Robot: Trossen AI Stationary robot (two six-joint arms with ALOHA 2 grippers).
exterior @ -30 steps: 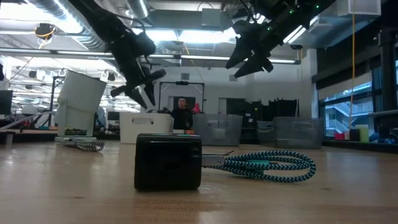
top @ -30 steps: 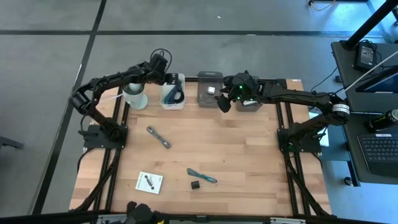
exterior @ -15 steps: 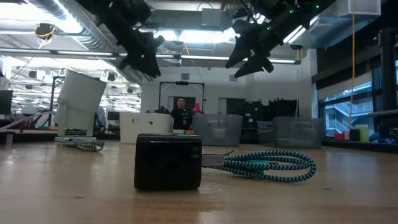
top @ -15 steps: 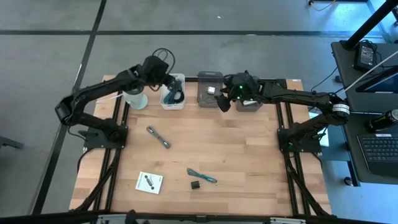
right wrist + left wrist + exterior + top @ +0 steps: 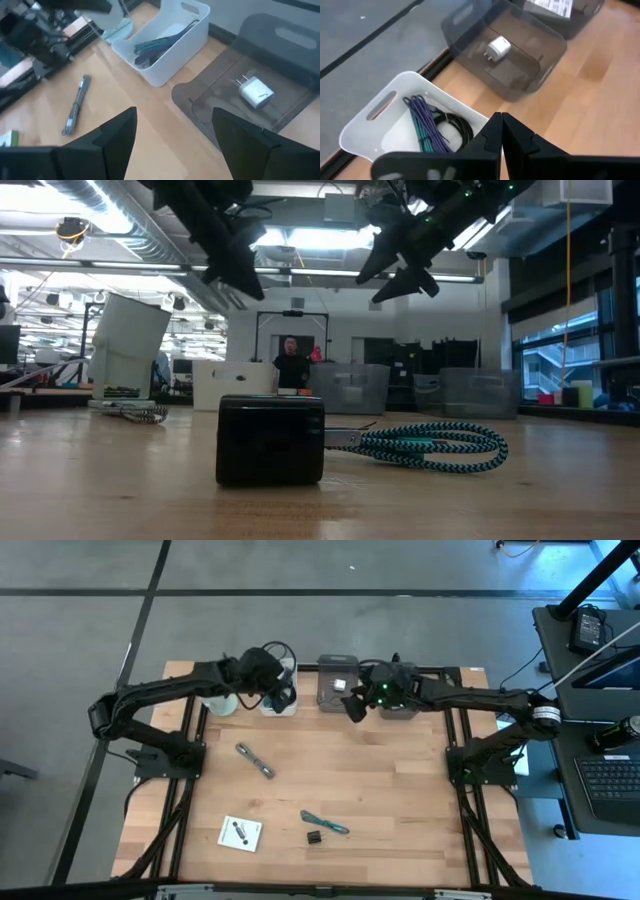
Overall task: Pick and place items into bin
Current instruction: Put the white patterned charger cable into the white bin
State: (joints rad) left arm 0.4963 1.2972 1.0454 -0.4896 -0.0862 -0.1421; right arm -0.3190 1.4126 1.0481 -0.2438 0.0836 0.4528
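Observation:
My left gripper [image 5: 272,688] [image 5: 500,132] is shut and empty, up above the white bin [image 5: 280,700] [image 5: 385,125], which holds the purple strip [image 5: 427,122], a teal piece and the black coiled cable [image 5: 455,125]. My right gripper [image 5: 354,706] [image 5: 172,142] is open and empty, up over the near edge of the grey bin [image 5: 337,668] [image 5: 280,60]; the white cube [image 5: 255,92] lies in it. On the table lie the grey bundled cable [image 5: 255,761], the white card [image 5: 240,833], the teal tie [image 5: 325,823] and the tiny black block [image 5: 315,837].
A second grey bin [image 5: 402,708] stands right of the first, and a pale cup-like container [image 5: 218,697] left of the white bin. All bins stand along the table's far edge. Bare wood lies between them and the loose items near the front.
My left gripper has swung from the far side of the white bin toward the table's near edge and a little right, and stands over the bin now. In the low view it has risen, and its fingers, apart a second ago, are shut.

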